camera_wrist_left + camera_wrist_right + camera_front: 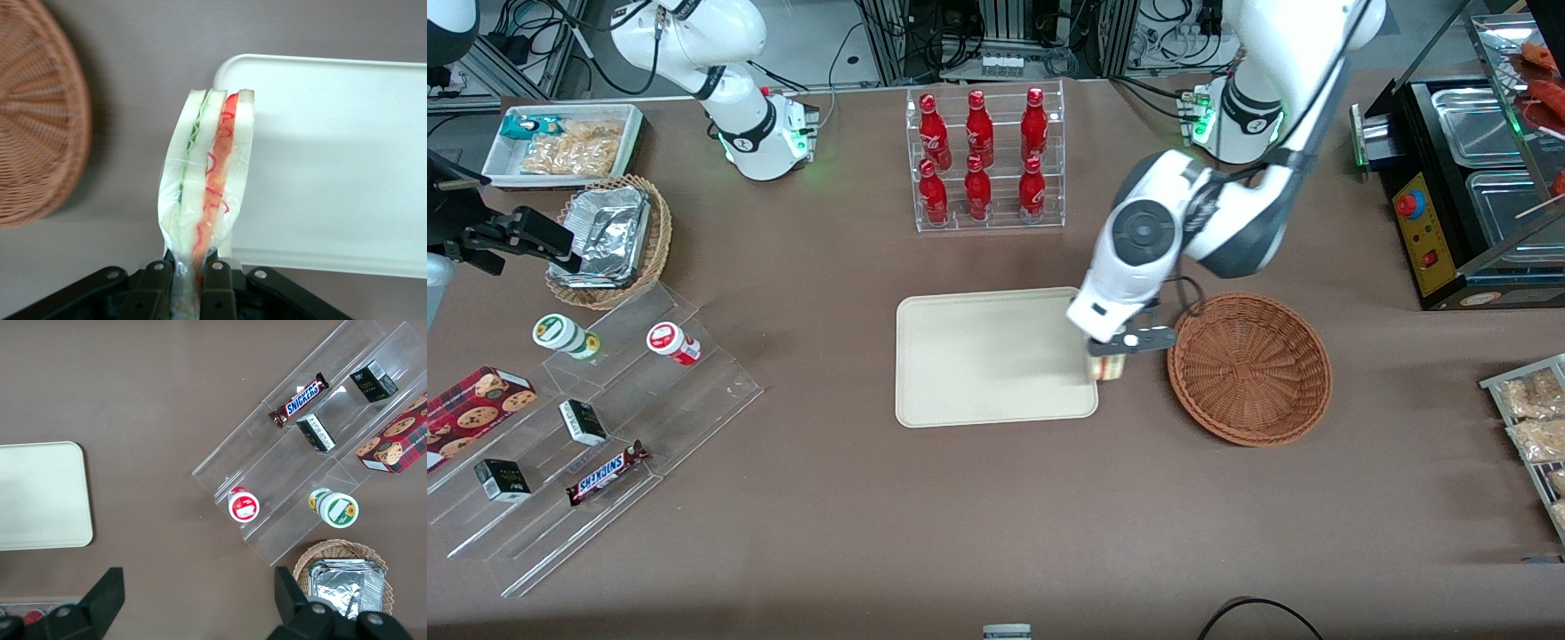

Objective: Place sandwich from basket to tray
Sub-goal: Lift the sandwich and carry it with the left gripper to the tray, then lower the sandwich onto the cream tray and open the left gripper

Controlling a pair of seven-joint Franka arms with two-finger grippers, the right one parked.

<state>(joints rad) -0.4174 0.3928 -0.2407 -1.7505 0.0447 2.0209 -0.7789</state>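
My left gripper [1110, 356] hangs over the strip of table between the reddish-brown wicker basket [1250, 368] and the cream tray [996, 356], at the tray's edge. It is shut on the sandwich [208, 177], a clear-wrapped wedge of white bread with green and red filling, pinched by its wrapper between the black fingers [151, 288]. In the front view the sandwich [1110, 365] shows as a small pale block under the gripper. The basket [37, 120] holds nothing that I can see. The tray [333, 160] is bare.
An acrylic rack of red bottles [983, 160] stands farther from the front camera than the tray. Toward the parked arm's end lie a tan basket of foil containers [611, 238], a white snack bin [565, 144] and a clear stepped shelf [596, 427]. A black appliance [1458, 196] stands at the working arm's end.
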